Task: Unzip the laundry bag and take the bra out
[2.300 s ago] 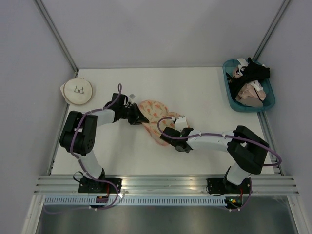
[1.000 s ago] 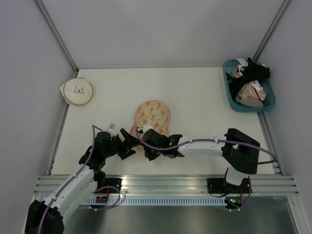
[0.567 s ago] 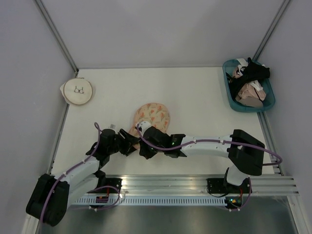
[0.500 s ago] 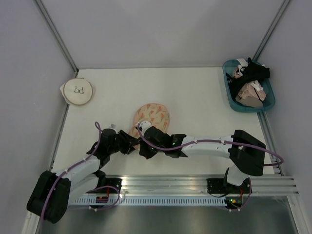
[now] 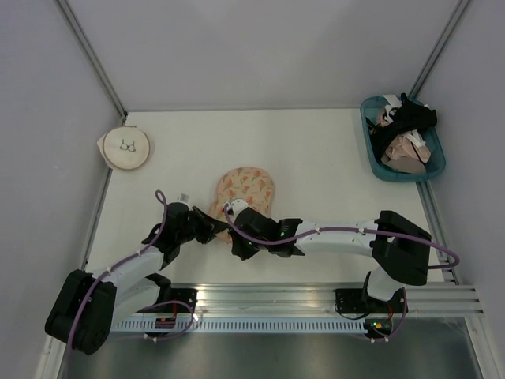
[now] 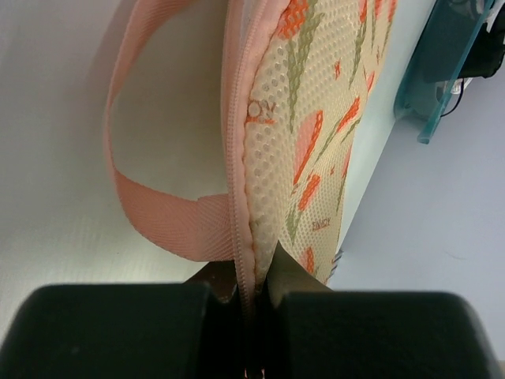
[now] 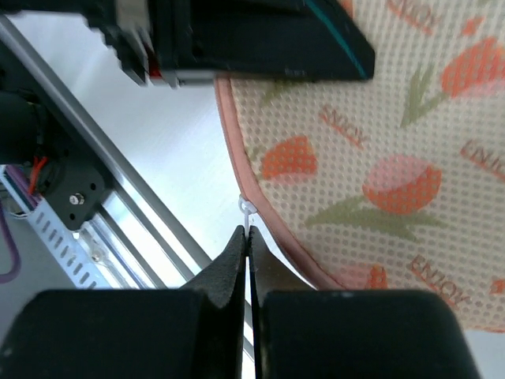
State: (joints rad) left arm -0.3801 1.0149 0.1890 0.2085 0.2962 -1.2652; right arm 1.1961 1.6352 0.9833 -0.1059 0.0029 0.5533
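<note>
White table, pale lilac walls all round, and in the middle of the near half lies the laundry bag, flat, with its near edge raised between the two arms. It is soft mesh with a tulip print: light, floppy, sure to drag along the table unless someone anchors it. The left gripper does just that, fingers clamped on the zipper rim beside the peach strap loop. The right gripper has its jaws pressed together on the tiny white zipper pull. That's the right handle, but it's thin and could slip out. The zip looks open along part of the stretch in view, and the bra is nowhere to be seen, presumably inside. The round cream pouch sits well apart at far left. The teal basket of garments is far right. The arms crowd each other; that is the only real obstacle.
</note>
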